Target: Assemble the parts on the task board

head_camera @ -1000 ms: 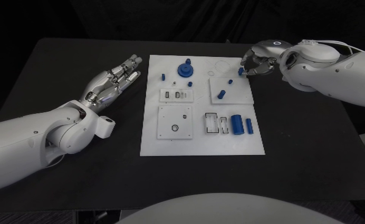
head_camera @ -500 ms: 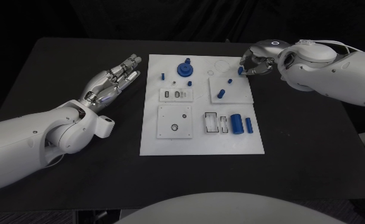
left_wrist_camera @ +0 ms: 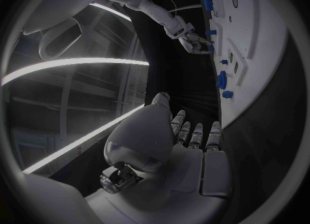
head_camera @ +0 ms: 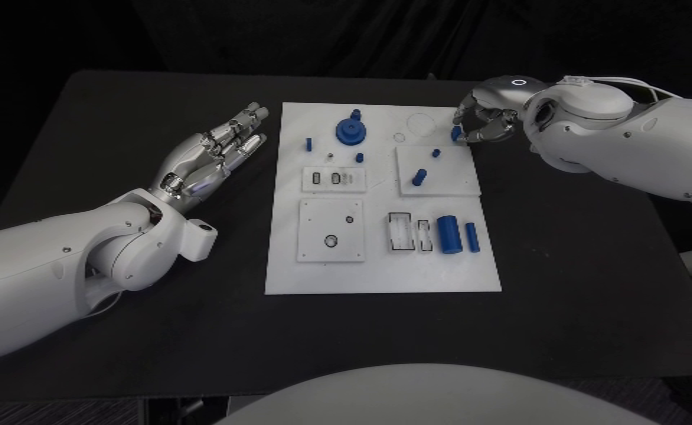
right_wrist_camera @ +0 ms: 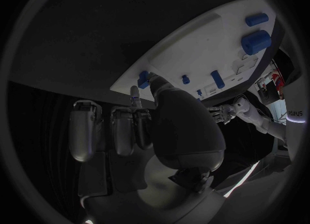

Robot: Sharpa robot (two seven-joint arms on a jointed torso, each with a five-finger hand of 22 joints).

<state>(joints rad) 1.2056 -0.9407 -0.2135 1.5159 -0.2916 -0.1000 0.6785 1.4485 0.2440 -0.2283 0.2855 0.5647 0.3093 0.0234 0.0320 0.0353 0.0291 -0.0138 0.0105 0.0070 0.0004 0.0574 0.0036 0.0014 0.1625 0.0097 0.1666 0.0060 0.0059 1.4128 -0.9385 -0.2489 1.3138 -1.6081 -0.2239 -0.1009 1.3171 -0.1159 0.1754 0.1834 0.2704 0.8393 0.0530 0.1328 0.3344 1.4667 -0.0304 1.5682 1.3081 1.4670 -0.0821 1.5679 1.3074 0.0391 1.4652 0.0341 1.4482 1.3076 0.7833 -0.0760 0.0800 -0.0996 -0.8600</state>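
The white task board point(head_camera: 378, 263) lies in the middle of the black table. My right hand point(head_camera: 488, 123) hovers at the board's far right corner and pinches a small blue part point(head_camera: 457, 133) between thumb and finger; the right wrist view shows this part point(right_wrist_camera: 143, 78) at the fingertips over the board's edge point(right_wrist_camera: 194, 53). My left hand point(head_camera: 216, 150) hovers open above the table just off the board's left edge, fingers stretched out and together, holding nothing. A large round blue part point(head_camera: 351, 131) stands near the board's far edge.
Two blue cylinders point(head_camera: 449, 235) point(head_camera: 472, 237) lie near the board's right front. Small blue pegs point(head_camera: 436, 155) point(head_camera: 420, 180) sit on the raised right plate, another peg point(head_camera: 309, 144) at the far left. Bare black table surrounds the board.
My right forearm has shifted slightly toward the board while its hand keeps the small blue part at the far right corner. The left hand has not moved.
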